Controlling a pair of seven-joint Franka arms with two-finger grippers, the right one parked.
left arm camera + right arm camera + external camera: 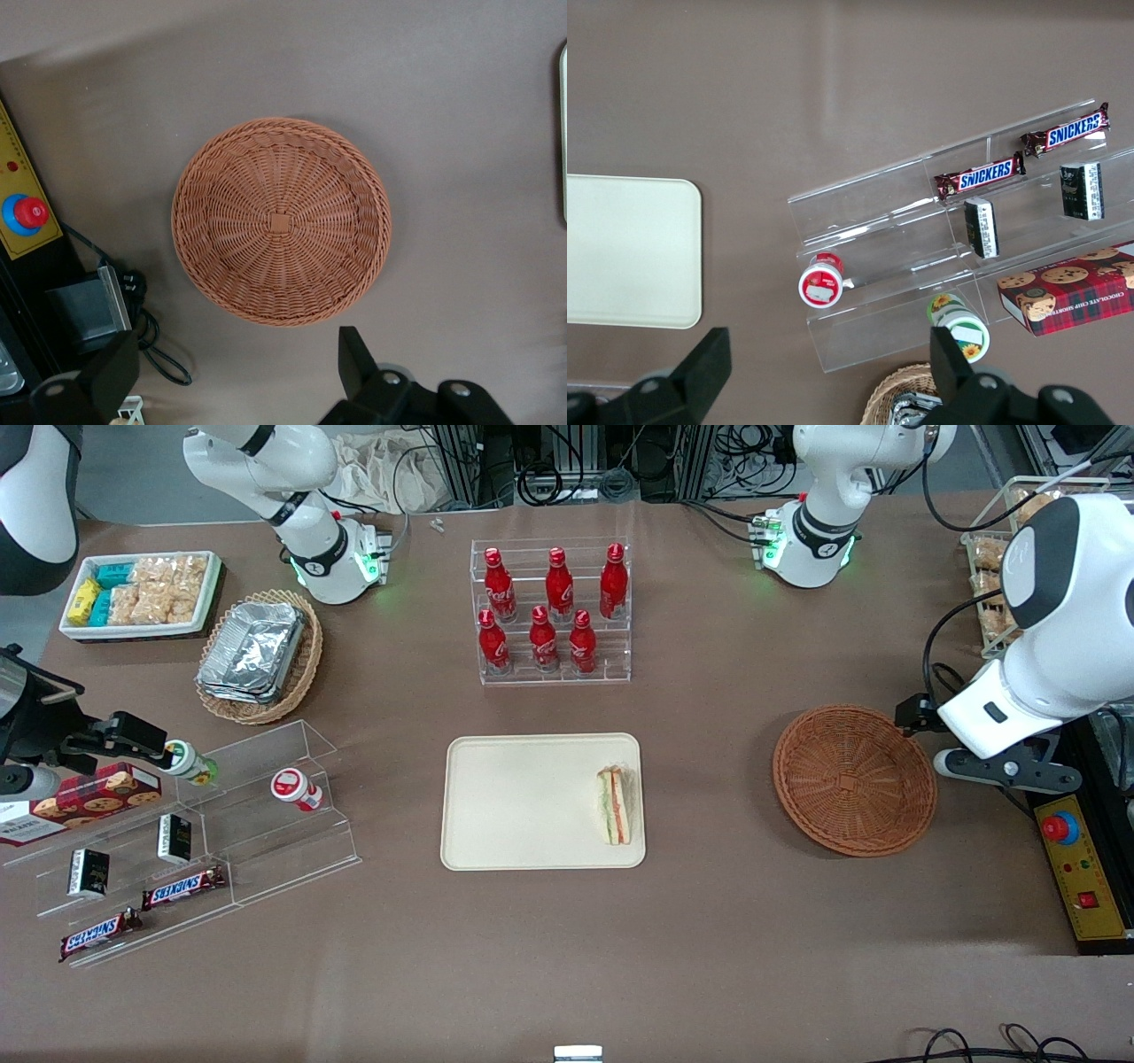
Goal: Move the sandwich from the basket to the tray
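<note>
A: Gripper (239, 376) position?

B: Above the table at the working arm's end, by the basket's (855, 779) edge nearest the red stop button (1056, 827). Fingers (357, 359) spread wide, nothing between them. The wrist camera looks straight down into the basket (281, 221), which holds nothing.

A: Arm pose?

B: White forearm slants down over the table edge, wrist bent so the gripper points at the table.

A: Sandwich?

B: On the tray (523, 802), standing on edge beside the rim that faces the basket. Sandwich (616, 804) shows green and red-orange stripes along its cut edge.

A: Readable labels?

B: Two Snickers bars (182, 886) on the clear stepped shelf (266, 815), name legible in the right wrist view too (980, 175). The red bottles (547, 607) in the clear rack carry white script, too small to read. Cookie box (89, 797) lettering unclear.
</note>
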